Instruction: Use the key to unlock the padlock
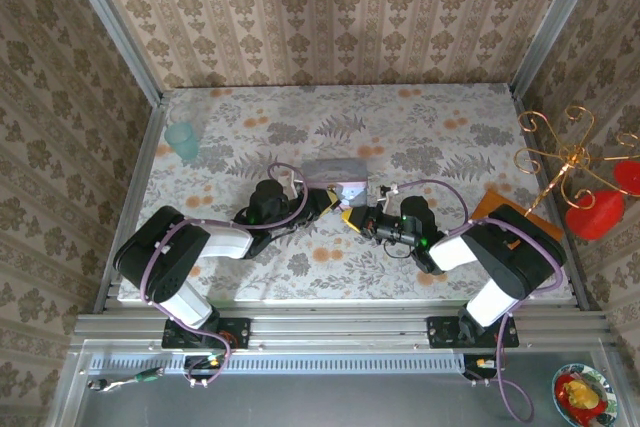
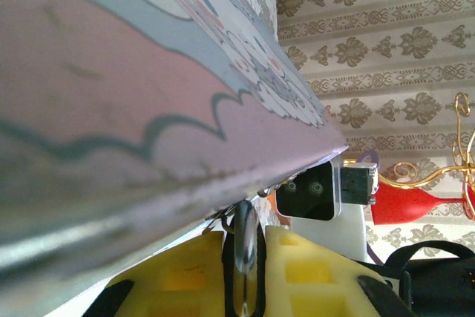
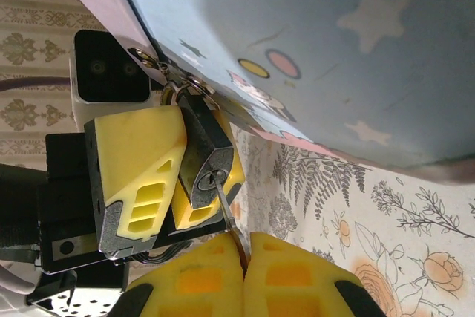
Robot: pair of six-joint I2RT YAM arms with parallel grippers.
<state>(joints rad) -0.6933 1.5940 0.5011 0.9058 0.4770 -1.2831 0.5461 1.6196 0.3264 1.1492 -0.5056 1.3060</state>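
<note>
From above, the left tool and the right tool meet just in front of the tin on the surface. Left wrist: the left tool clamps the padlock under the tin's edge. Right wrist: the right tool pinches the key, its tip in the padlock's keyhole.

Both arms stretch low from their bases, elbows out, forearms angled inward so the wrists face each other. The left pincer has its yellow fingers nearly closed. The right pincer is clamped tight, its tip almost meeting the left's.
</note>
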